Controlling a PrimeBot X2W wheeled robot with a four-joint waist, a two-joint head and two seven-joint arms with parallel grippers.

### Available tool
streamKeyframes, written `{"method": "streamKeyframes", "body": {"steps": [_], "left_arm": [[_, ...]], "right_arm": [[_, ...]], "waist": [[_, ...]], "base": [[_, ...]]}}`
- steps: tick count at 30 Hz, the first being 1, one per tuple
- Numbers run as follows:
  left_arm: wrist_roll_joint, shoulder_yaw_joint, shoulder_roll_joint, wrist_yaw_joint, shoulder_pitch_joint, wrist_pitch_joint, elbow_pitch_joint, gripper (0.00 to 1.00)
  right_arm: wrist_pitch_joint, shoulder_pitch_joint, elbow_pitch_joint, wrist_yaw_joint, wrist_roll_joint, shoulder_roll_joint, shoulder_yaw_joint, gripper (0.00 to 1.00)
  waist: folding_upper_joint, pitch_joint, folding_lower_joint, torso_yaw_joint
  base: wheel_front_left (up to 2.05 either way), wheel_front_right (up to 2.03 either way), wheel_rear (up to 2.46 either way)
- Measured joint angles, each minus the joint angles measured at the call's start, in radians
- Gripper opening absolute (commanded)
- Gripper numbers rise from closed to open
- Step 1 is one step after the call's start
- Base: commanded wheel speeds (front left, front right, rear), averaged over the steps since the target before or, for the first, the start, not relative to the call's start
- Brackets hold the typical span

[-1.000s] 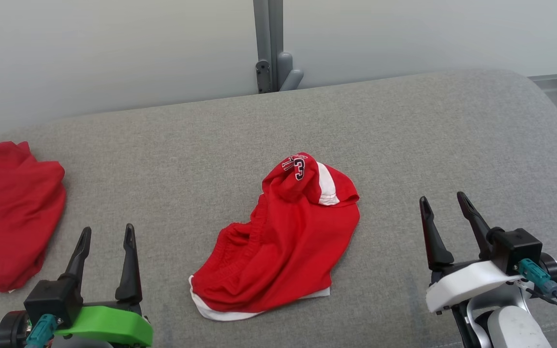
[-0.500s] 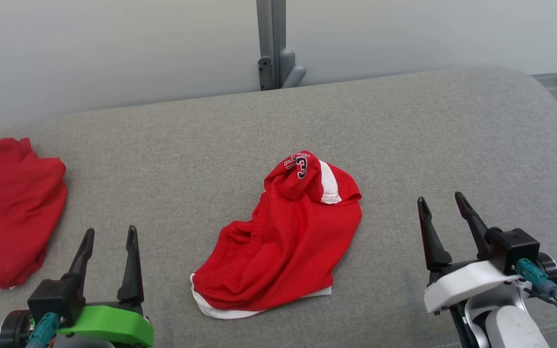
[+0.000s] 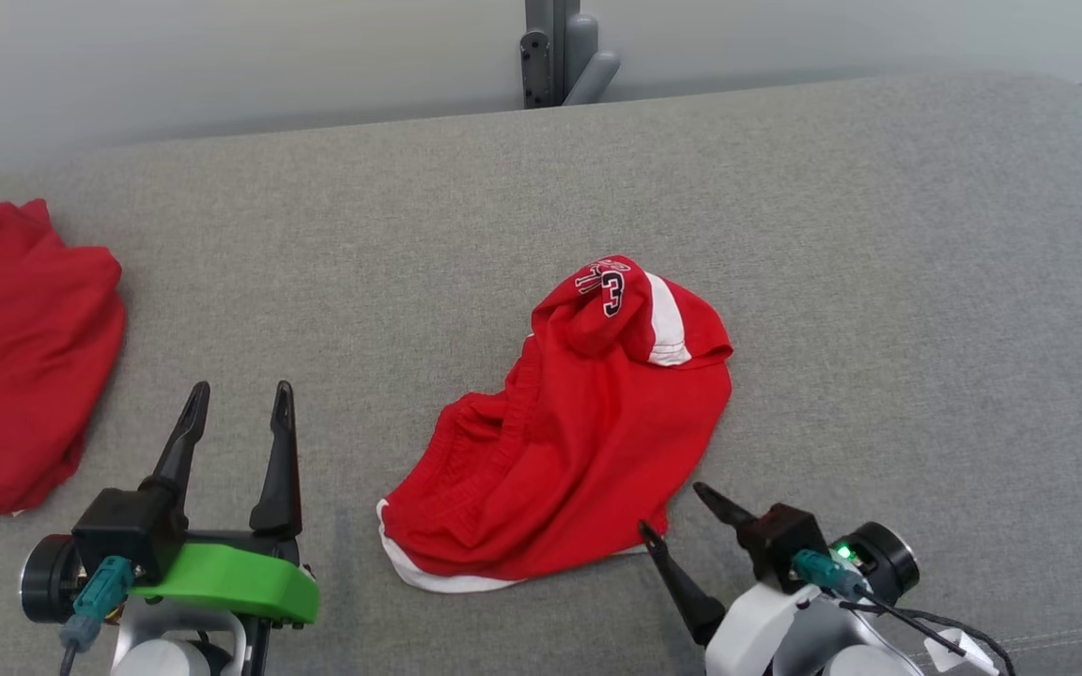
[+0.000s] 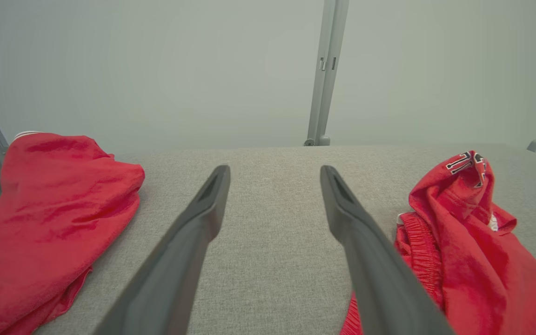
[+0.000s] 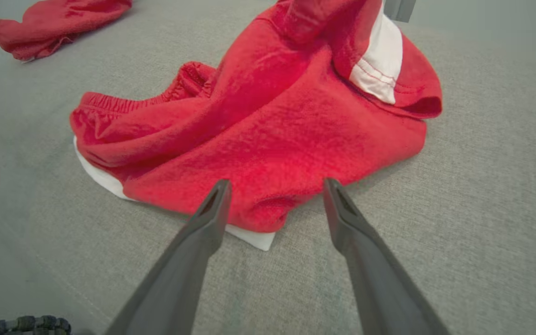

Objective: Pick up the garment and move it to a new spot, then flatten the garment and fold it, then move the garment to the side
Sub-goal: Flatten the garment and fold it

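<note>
At centre of the grey padded surface (image 3: 879, 282): crumpled red shorts (image 3: 579, 432), white-trimmed | right gripper (image 3: 672, 508) just beside their near corner, jaws wide, empty | left gripper (image 3: 240, 387) well apart, jaws wide, empty | second red garment (image 3: 15, 347) far left.

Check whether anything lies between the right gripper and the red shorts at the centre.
Nothing visible does. The open right gripper points straight at the near corner of the red shorts, with only the grey cushion around it.

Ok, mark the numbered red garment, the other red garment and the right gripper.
numbered red garment (image 3: 588, 441): head view, mid-cloth.
other red garment (image 3: 15, 347): head view, its middle.
right gripper (image 3: 672, 508): head view, between open jaws.
</note>
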Motion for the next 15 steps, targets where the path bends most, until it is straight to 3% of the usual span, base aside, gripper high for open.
{"method": "streamKeyframes", "body": {"steps": [8, 9, 10, 11, 15], "left_arm": [[0.0, -0.009, -0.012, -0.017, -0.051, -0.025, 0.039, 1.0], [0.0, -0.011, -0.014, -0.017, -0.056, -0.027, 0.044, 1.0], [0.0, -0.012, -0.016, -0.017, -0.06, -0.032, 0.05, 1.0], [0.0, -0.013, -0.018, -0.018, -0.065, -0.034, 0.054, 1.0], [-0.001, -0.014, -0.022, -0.018, -0.074, -0.043, 0.067, 1.0]], "right_arm": [[0.013, -0.101, 0.085, 0.0, -0.016, -0.073, 0.167, 1.0], [0.017, -0.119, 0.104, 0.0, -0.025, -0.08, 0.179, 0.83], [0.018, -0.132, 0.117, 0.0, -0.025, -0.08, 0.184, 0.13], [0.02, -0.143, 0.127, 0.0, -0.024, -0.08, 0.191, 0.0], [0.045, -0.181, 0.128, 0.0, 0.013, -0.1, 0.245, 0.0]], "waist": [[0.0, 0.068, 0.0, 0.03], [0.0, 0.075, 0.0, 0.033], [0.0, 0.082, 0.0, 0.036], [0.0, 0.088, 0.0, 0.039], [0.0, 0.106, 0.0, 0.044]], "base": [[0.0, 0.0, 0.0], [0.0, 0.0, 0.0], [0.0, 0.0, 0.0], [0.0, 0.0, 0.0], [0.0, 0.0, 0.0]]}}
